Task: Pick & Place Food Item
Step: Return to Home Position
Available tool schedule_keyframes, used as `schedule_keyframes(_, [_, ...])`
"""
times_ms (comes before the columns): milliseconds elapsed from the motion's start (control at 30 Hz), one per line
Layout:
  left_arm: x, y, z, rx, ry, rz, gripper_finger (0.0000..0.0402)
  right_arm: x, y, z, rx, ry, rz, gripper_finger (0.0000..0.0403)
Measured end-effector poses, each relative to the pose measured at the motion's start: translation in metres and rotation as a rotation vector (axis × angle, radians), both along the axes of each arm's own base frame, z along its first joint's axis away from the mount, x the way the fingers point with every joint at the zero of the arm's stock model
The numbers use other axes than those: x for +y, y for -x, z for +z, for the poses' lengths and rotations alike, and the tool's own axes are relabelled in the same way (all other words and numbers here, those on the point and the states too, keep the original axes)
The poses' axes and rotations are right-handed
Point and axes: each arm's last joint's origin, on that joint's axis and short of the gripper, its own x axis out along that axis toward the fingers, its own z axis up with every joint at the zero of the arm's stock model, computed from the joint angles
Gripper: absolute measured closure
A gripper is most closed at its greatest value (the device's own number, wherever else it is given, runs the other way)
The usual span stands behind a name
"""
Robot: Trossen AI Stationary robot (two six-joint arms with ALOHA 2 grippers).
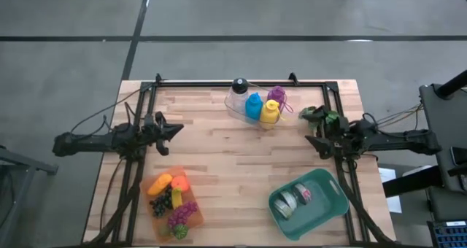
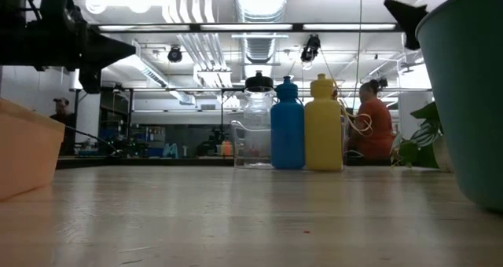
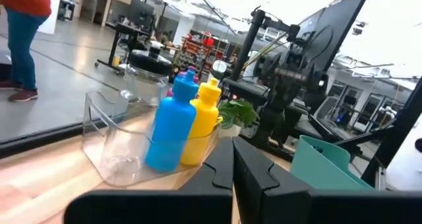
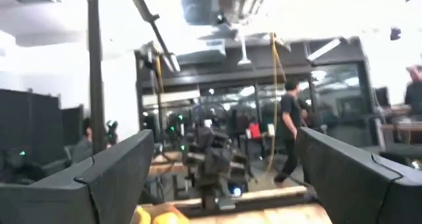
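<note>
Several round metal tuna cans (image 1: 295,198) lay inside the teal-green plastic bin (image 1: 330,184) at the lower right of the high view, on the pale wooden-plank worktop (image 1: 233,160). The left tool (image 1: 174,129) hovered at centre left, its fingers pressed together and empty. The right tool (image 1: 314,141) hung at centre right, fingers spread wide apart, holding nothing.

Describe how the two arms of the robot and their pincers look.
Both the left arm and the right arm are dark, slim, jointed limbs. Thin black cables trail beside them. The left pincer and the right pincer each carry two flat, angular, matte black fingers. I see no markings.
</note>
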Motion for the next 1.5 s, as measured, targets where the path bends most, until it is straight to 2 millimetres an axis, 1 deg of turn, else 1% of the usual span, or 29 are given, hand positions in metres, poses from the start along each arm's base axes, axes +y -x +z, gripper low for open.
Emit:
schedule_keyframes(33, [0.0,0.0,0.0,-0.003,-0.004,0.002,0.04,0.0,0.003,-0.007,-0.012,-0.013,-0.006,0.0034])
schedule_keyframes(133, [0.0,0.0,0.0,0.001,-0.005,0.004,0.04,-0.001,0.004,-0.01,0.041,-0.065,-0.022,0.0034])
schedule_keyframes(233, [0.0,0.0,-0.001,0.015,-0.005,0.005,0.04,-0.002,0.009,-0.01,0.016,-0.076,-0.037,0.0034])
schedule_keyframes(500, [0.0,0.0,-0.004,0.041,-0.002,0.008,0.04,-0.001,0.018,-0.004,-0.058,-0.01,-0.074,0.0034])
schedule_keyframes(633, [0.0,0.0,-0.004,0.045,-0.002,0.008,0.04,-0.001,0.019,-0.004,-0.064,-0.01,-0.073,0.0034])
schedule_keyframes(900, [0.0,0.0,-0.009,0.087,-0.001,0.008,0.04,-0.001,0.015,-0.013,0.042,-0.068,-0.046,0.0034])
schedule_keyframes(1133, [0.0,0.0,-0.01,0.107,-0.001,0.008,0.04,-0.002,0.014,-0.015,0.056,-0.069,-0.046,0.0034])
schedule_keyframes(1367, [0.0,0.0,-0.011,0.108,-0.002,0.007,0.04,-0.002,0.009,-0.029,0.215,-0.077,-0.05,0.0034])
schedule_keyframes(1500, [0.0,0.0,-0.011,0.108,-0.002,0.007,0.04,-0.002,0.009,-0.031,0.239,-0.101,-0.042,0.0034])
